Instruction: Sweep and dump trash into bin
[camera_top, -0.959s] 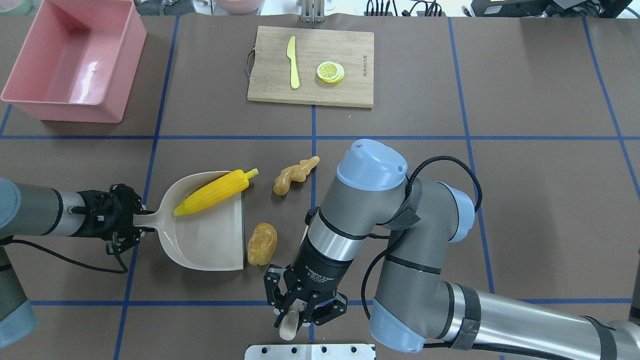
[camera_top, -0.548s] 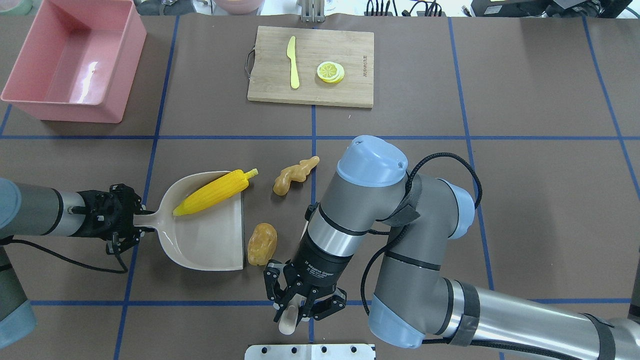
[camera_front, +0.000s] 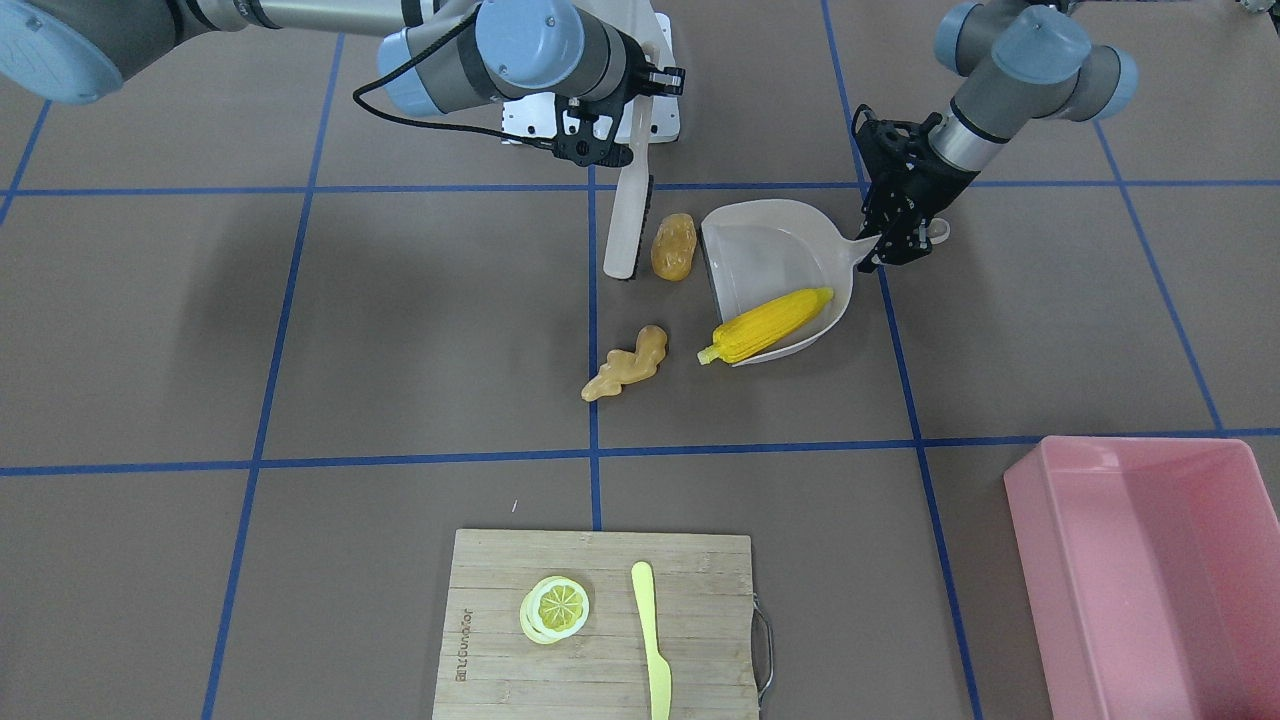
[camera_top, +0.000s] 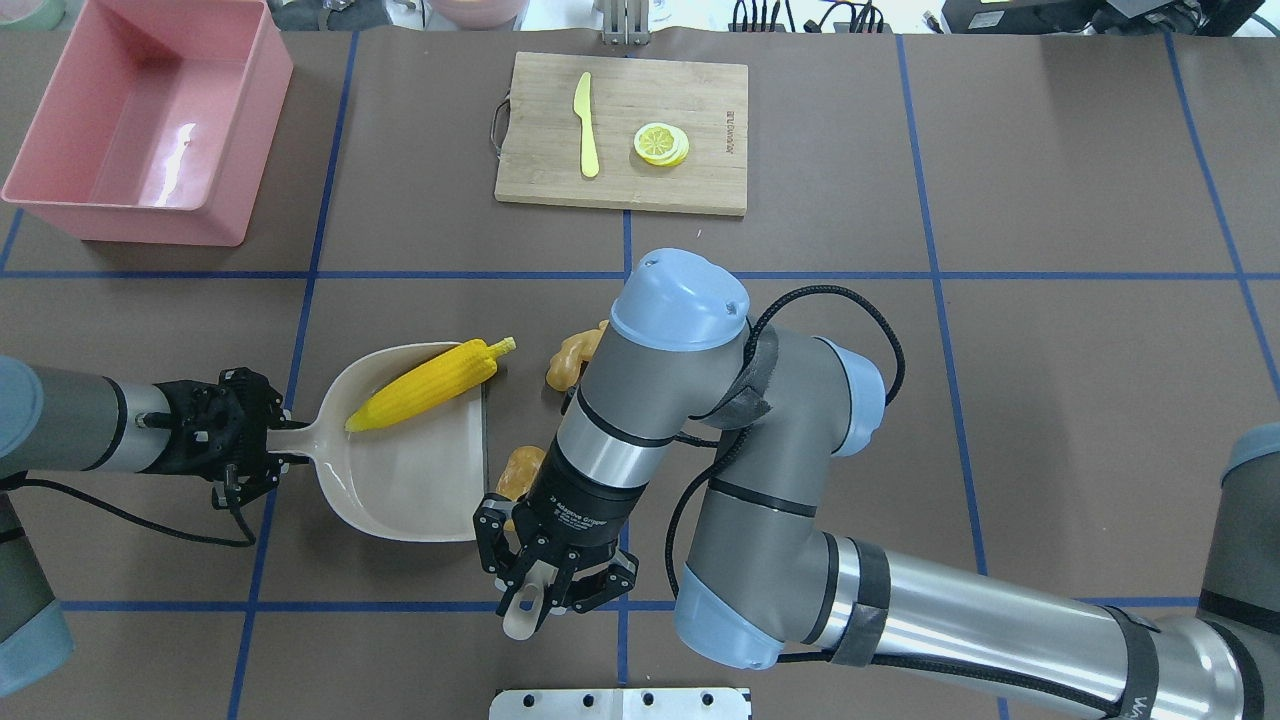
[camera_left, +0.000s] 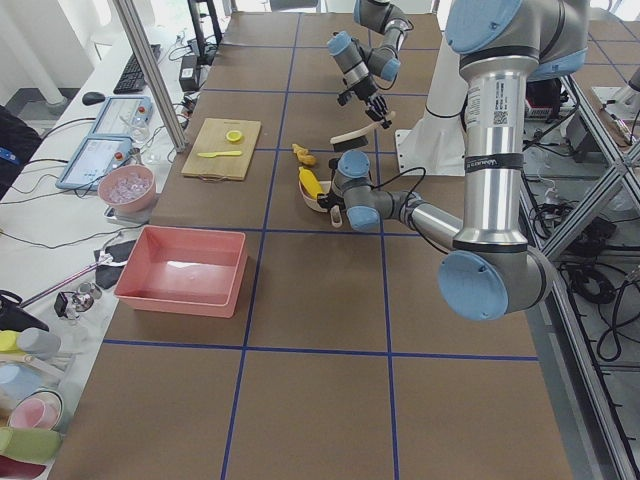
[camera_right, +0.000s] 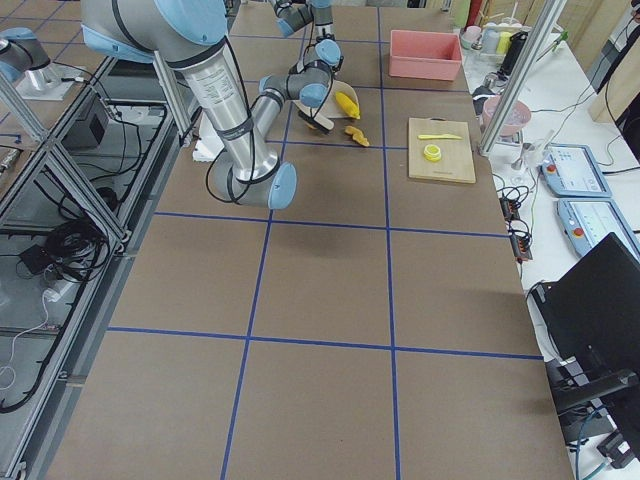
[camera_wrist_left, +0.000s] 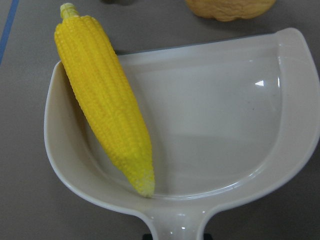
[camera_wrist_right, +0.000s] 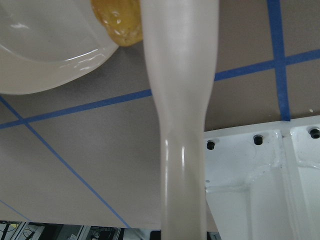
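The brown table carried the pink bin at its far left corner, well apart from the trash. The beige dustpan lay flat nearer the robot, the left hand clamped tight on its handle. The right hand was closed around the handle of a pale brush, whose head stood on the table. The yellow corn cob lay inside the dustpan, its tip over the lip. The ginger root lay on the table near that tip. The potato sat between the brush and the dustpan's open edge, just beside both.
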